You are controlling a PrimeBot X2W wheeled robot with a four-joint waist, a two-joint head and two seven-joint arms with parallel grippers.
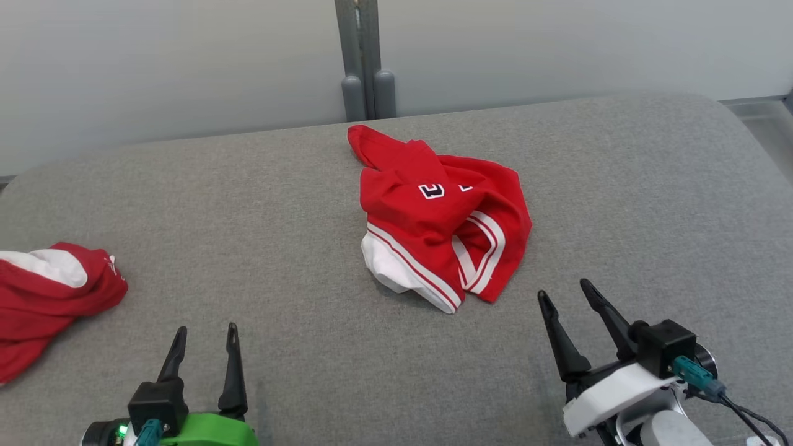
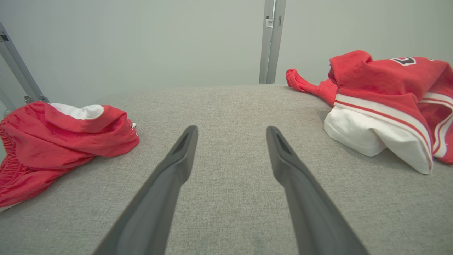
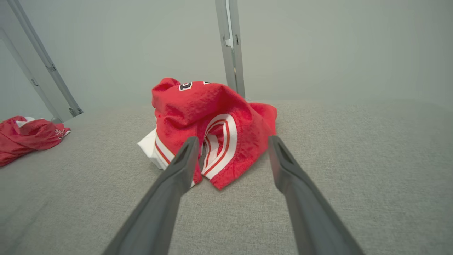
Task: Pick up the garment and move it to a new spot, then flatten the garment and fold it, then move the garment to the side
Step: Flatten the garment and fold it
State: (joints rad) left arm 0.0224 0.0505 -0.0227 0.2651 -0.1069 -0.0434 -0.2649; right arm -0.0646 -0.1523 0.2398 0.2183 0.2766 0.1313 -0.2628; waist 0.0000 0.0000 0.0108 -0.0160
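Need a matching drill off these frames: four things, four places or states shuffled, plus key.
Things:
1. striped jersey
2. second red garment
3. left pincer
4. right pincer

Places or states:
A. open and empty, lower right of the head view, pointing toward the jersey
B. crumpled in the middle
C. heaped at the head view's left edge
D. open and empty, lower left of the head view

Pairs: 1-B, 2-C, 3-D, 4-A

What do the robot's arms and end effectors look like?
Each has two long black tapering fingers on a black block. The left end effector sits on a green wrist shell with a green light; the right end effector on a white one, with a teal plug and black cable.
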